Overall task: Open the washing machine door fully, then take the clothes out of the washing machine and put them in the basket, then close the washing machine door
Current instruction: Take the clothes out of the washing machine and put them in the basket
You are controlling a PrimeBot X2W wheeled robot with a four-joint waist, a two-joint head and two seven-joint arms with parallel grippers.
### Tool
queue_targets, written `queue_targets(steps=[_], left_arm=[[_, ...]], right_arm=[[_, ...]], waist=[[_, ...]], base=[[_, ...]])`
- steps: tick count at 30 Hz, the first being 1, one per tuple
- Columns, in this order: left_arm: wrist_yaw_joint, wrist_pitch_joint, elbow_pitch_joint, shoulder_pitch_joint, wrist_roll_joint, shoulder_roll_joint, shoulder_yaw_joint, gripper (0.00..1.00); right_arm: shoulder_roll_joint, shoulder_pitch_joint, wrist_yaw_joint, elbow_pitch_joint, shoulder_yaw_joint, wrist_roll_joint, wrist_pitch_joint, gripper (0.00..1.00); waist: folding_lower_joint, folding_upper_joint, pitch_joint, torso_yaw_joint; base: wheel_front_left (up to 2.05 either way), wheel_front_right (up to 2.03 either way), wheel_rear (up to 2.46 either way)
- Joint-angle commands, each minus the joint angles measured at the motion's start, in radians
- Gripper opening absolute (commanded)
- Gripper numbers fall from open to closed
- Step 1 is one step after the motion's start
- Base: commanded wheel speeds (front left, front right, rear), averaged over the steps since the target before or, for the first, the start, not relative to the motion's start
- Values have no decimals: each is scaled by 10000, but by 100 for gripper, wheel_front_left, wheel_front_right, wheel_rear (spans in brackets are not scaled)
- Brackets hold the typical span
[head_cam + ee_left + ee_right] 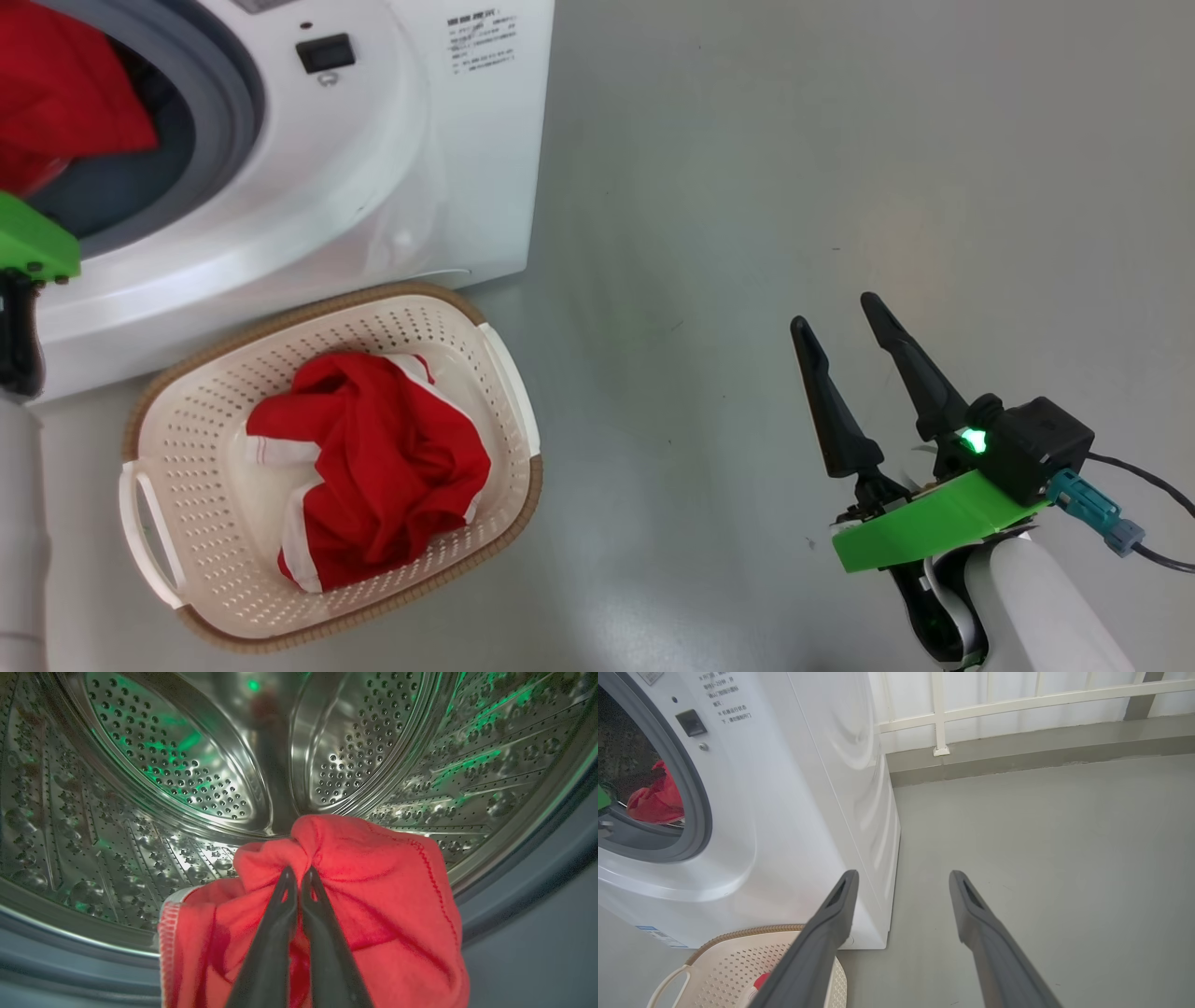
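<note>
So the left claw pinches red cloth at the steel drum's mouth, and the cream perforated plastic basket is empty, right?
Not empty: the head view shows a red garment lying in the cream perforated plastic basket. The left gripper does pinch red cloth at the steel drum's mouth.

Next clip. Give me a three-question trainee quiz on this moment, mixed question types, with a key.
1. True or false: the right gripper holds a garment.
2. What is the left gripper shut on? A) a red garment inside the washing machine B) a white towel C) nothing
3. Fill in: the other red garment lies in the ____.

Key: 1 false, it is open over the floor; 2 A; 3 basket.
</note>
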Motion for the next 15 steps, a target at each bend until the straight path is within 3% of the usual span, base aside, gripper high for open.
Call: queue_targets(steps=[1,15], left_arm=[[-50,-118,-849,493,-11,472,155,0],[-52,-121,-4286,3074,428,-92,1195,0]], right_arm=[[-12,-43,48,-169,177,-146,-65,100],[-12,131,48,24,159,-216,-65,100]], waist=[[0,0,-72,30],[0,0,-1087,94]], base=[[0,0,0],[0,0,0]])
